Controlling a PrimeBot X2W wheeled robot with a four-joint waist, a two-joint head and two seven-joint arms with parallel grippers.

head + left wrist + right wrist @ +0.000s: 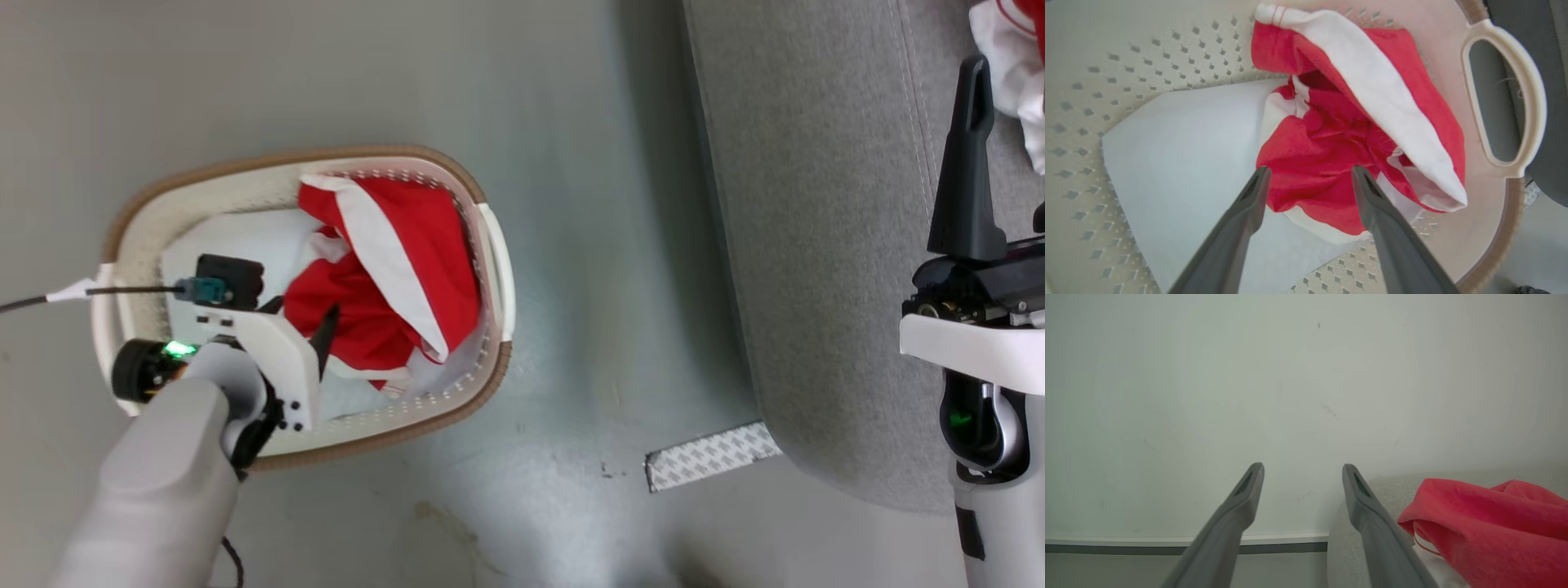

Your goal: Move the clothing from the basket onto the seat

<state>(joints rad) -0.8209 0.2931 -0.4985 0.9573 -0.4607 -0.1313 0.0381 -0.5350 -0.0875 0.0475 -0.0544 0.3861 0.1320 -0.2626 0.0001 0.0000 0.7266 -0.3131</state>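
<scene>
Clothing (384, 278): red-and-white garment, lay bunched at the 3 o'clock end of the basket (245, 167), over a white sheet (1188, 155). Left gripper (1308, 173) hung over it, jaws spread to straddle a fold, presumably for a pinch; contact uncertain. Seat (816, 245), at 3 o'clock of the basket, bore another red garment (1486, 522). Right gripper (1302, 469) was beside that, jaws spread, empty.
</scene>
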